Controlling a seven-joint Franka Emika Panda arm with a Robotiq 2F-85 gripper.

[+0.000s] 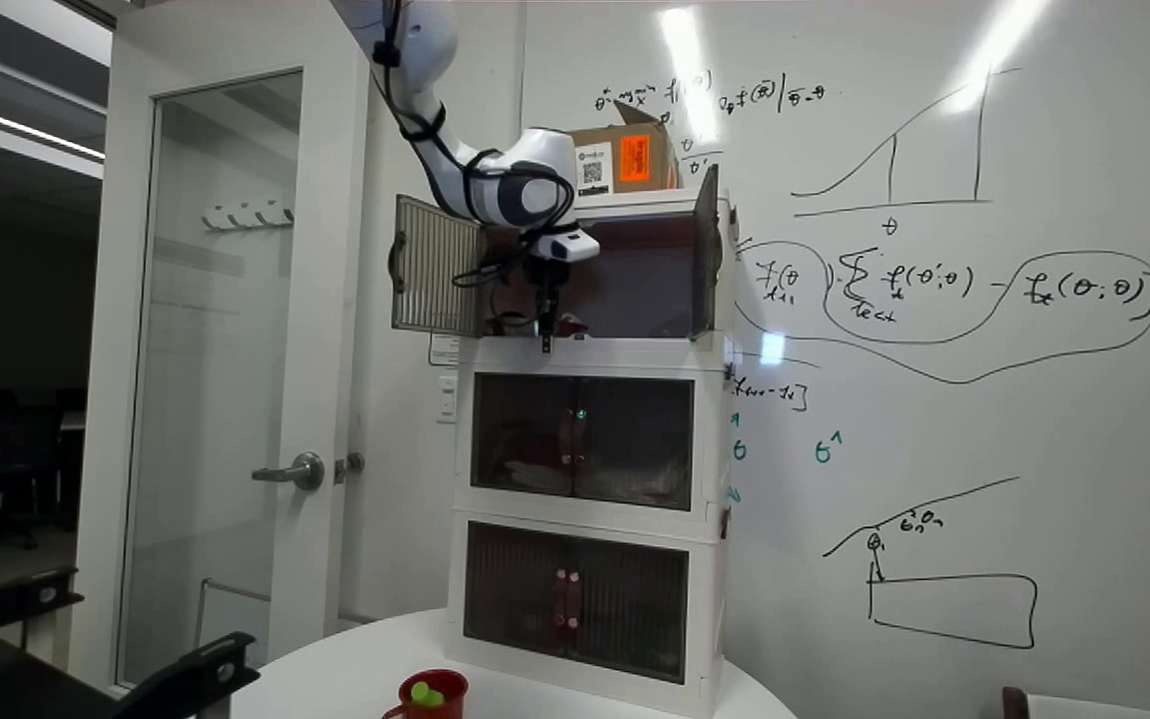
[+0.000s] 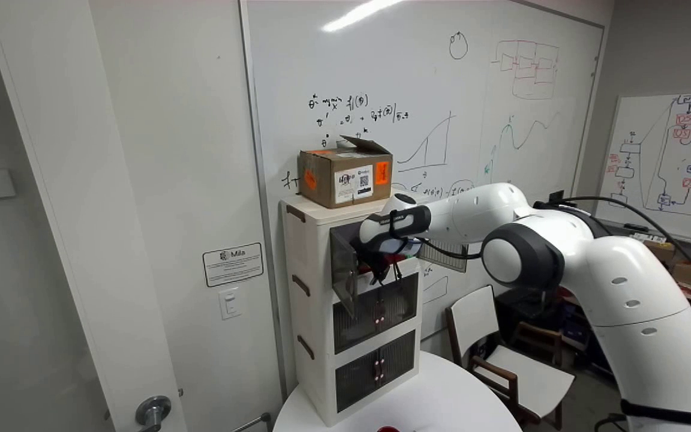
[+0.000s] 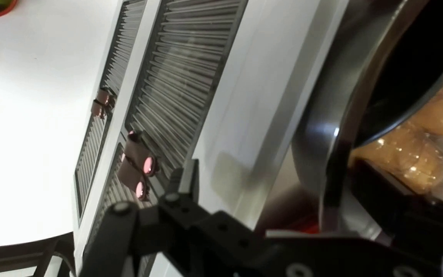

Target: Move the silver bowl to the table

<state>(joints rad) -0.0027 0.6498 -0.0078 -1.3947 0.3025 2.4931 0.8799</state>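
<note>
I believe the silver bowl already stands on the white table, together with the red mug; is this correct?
Not quite: the wrist view shows the silver bowl in the top compartment of the cabinet. The red mug does stand on the white table.

Scribbled whiteboard (image 1: 934,419) — glazed door (image 1: 221,369)

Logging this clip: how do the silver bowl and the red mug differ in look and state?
Colour: the silver bowl is shiny metal, the mug is red. Place: the bowl is in the open top compartment of the cabinet, the mug stands on the white table. Contents: the mug holds something green, while the bowl's dark inside shows too little to tell. Both are open vessels with a curved rim.
</note>
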